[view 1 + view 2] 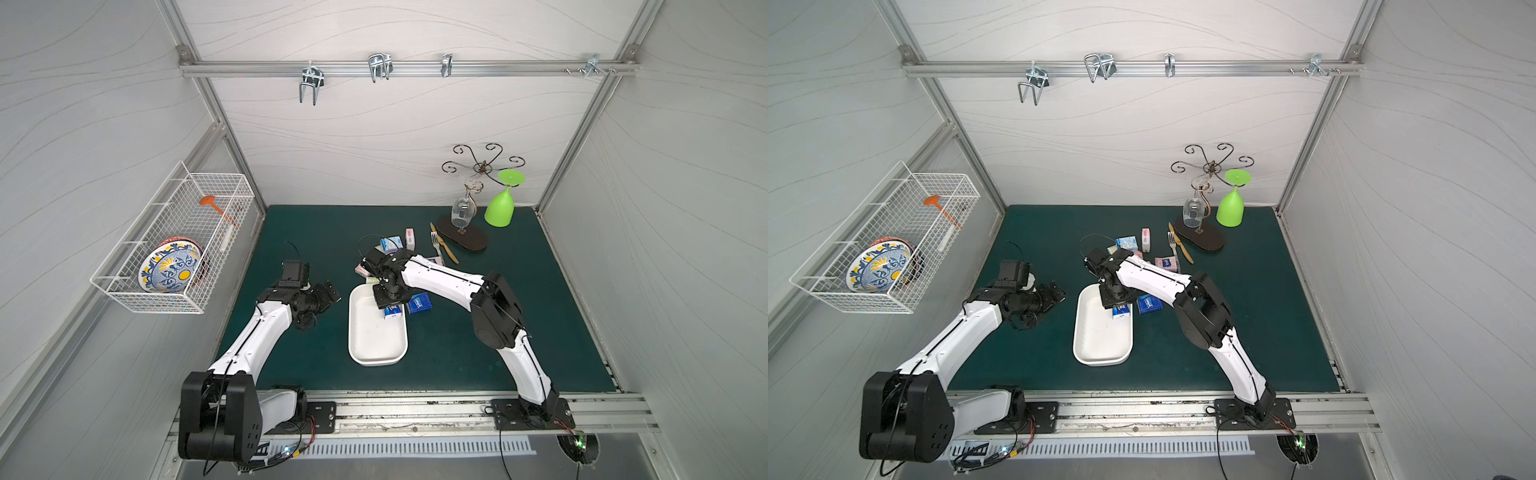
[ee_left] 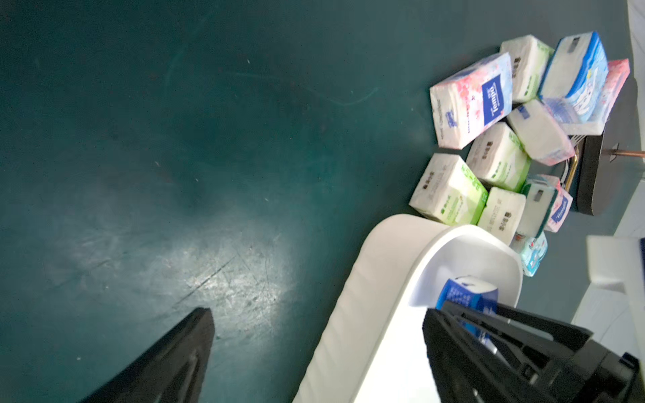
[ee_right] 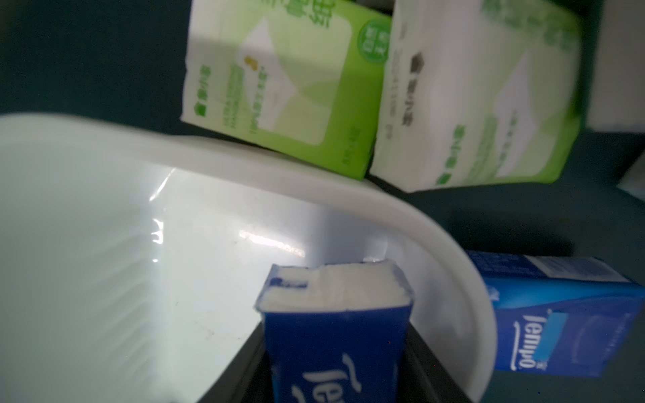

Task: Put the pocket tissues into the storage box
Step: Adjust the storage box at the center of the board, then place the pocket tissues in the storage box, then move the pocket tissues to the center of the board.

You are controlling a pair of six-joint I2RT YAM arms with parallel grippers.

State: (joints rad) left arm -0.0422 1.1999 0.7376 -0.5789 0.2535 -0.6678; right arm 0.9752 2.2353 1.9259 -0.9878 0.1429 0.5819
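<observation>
The white storage box (image 1: 376,361) lies on the green mat mid-table. My right gripper (image 1: 390,305) hangs over its far right corner, opening around a dark blue Tempo pack (image 3: 331,296) that stands on end inside the box. A second dark blue pack (image 1: 419,303) lies on the mat just outside the box's right wall. More pocket tissues (image 2: 471,101) in pink, light green and light blue are heaped beyond the box's far end. My left gripper (image 1: 328,293) hovers open and empty left of the box, its jaws clear of the box's left wall (image 2: 366,296).
A fork and a knife (image 1: 438,247) lie right of the heap. Behind them stands a wire glass holder on a dark oval base (image 1: 463,239), holding a clear glass and a green glass (image 1: 500,208). A white wire basket (image 1: 174,249) with a plate hangs on the left wall.
</observation>
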